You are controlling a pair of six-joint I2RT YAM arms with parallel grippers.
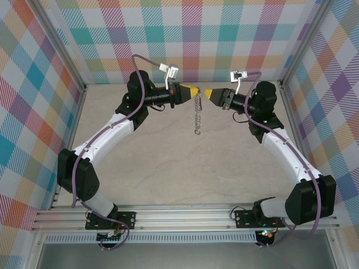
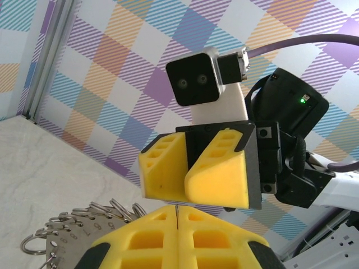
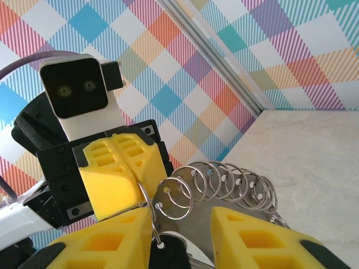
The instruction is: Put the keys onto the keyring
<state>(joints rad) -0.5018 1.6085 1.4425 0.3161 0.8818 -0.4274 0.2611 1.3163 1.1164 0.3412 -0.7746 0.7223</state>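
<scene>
The left end effector (image 1: 196, 91) is pinching the keyring (image 1: 197, 115) aloft while the half-spread right end effector (image 1: 207, 92) is hovering at its loops, threading seemingly unfinished.

1. The pale marbled desk (image 1: 168, 174) is viewed from above and behind the arm bases, downward, from afar.
2. From close over the left yellow-fingered tool (image 2: 176, 208), the right yellow-fingered tool (image 2: 188, 188) is faced head-on.
3. The opposite close view is taken from the right wrist; the thin grey looped metal keyring (image 3: 221, 179) is shared by all three.
</scene>
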